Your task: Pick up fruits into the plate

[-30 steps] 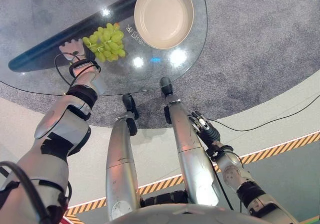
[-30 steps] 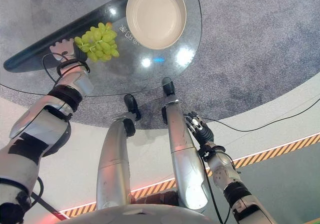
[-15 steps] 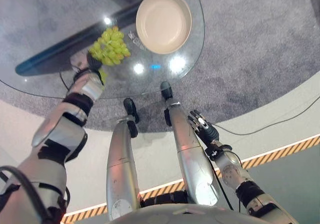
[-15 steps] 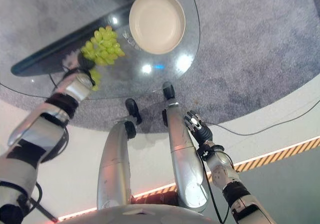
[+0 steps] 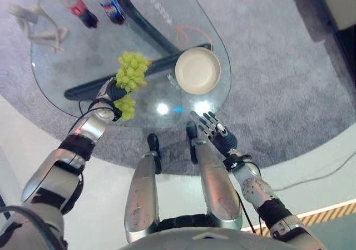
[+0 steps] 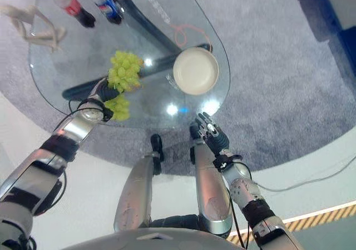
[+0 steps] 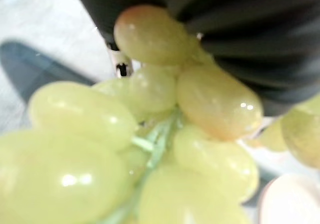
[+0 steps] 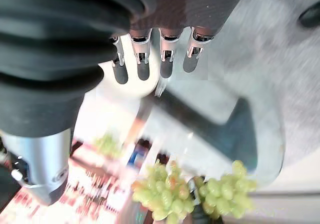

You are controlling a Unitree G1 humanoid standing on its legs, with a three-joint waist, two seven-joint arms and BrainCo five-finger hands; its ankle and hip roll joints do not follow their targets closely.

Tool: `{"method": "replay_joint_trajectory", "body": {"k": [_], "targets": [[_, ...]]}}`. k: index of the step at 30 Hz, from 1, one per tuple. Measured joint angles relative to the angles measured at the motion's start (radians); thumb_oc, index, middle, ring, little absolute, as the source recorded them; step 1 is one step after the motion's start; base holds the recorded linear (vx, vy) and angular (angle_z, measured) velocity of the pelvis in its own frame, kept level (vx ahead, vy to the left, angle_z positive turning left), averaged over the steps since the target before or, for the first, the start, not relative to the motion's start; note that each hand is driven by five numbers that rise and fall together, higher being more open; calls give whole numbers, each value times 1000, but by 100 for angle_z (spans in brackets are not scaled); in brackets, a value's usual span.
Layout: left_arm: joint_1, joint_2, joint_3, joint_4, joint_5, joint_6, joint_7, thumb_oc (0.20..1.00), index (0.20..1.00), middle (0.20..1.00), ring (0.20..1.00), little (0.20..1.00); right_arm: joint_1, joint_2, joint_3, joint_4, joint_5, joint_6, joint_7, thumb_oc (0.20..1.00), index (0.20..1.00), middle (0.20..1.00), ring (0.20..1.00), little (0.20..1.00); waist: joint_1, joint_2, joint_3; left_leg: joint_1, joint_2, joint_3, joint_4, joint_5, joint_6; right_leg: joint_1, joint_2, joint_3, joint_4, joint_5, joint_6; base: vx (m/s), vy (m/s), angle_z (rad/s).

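A bunch of green grapes [image 5: 132, 72] is in my left hand [image 5: 108, 92], whose fingers are curled round its middle. One clump stands above the hand and a smaller clump [image 5: 127, 107] hangs below it, over the glass table [image 5: 67, 60]. The left wrist view has the grapes [image 7: 150, 149] pressed right against the hand's dark cover. The empty cream plate [image 5: 198, 70] sits on the table's right part, a short way right of the grapes. My right hand [image 5: 214, 133] is open, fingers [image 8: 142, 67] straight, at the table's near edge just below the plate.
Two drink bottles [image 5: 78, 10] [image 5: 109, 5] and a white figure [image 5: 36, 30] stand at the table's far left. A dark base beam [image 5: 139, 16] runs under the glass. An orange cable loop [image 5: 186, 35] lies behind the plate. Grey carpet surrounds the table.
The camera has shifted and now takes in more of the table. My left hand has lifted the grapes off the table. My right hand rose from beside the leg to the table's edge.
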Motion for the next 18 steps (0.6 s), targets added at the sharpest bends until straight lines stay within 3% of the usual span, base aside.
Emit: {"method": "replay_joint_trajectory", "body": {"k": [5,7,8,10,13,18], "targets": [[106,38,87,-194,1,1,-73,200,200,200,200,200,16,-1,-33,-104,9,59,-5,1000,1000,1000,1000,1000,28,5,-7,184,-8,-2,-157,54,-1,164,-13,-11,-104,10,2,153,-11,10],[173,36,124,-280,2,0,-102,200,200,200,200,200,33,-3,-49,-153,6,82,-19,1000,1000,1000,1000,1000,36,9,-49,233,-4,-4,-215,71,-6,209,-11,-17,-153,19,3,159,-5,7],[222,28,125,-324,4,-8,-124,200,200,200,200,200,44,-4,-60,-179,-3,100,-30,1000,1000,1000,1000,1000,38,17,-118,249,-2,-11,-260,84,-6,226,-10,-27,-190,25,2,111,7,13],[275,4,126,-366,6,-20,-159,200,200,200,200,200,64,-8,-68,-197,-36,126,-48,1000,1000,1000,1000,1000,41,29,-196,294,2,-18,-308,95,-12,270,-7,-37,-232,28,2,144,11,11],[328,-47,129,-430,44,-24,-211,200,200,200,200,200,62,-50,-85,-250,-107,191,-69,1000,1000,1000,1000,1000,55,47,-258,370,4,-24,-344,95,-12,364,-8,-56,-291,29,2,87,9,12],[375,-55,119,-473,60,-46,-289,200,200,200,200,200,50,-125,-123,-298,-192,272,-65,1000,1000,1000,1000,1000,80,55,-342,411,5,-39,-373,95,-13,430,-8,-75,-350,36,9,31,7,15]]}}
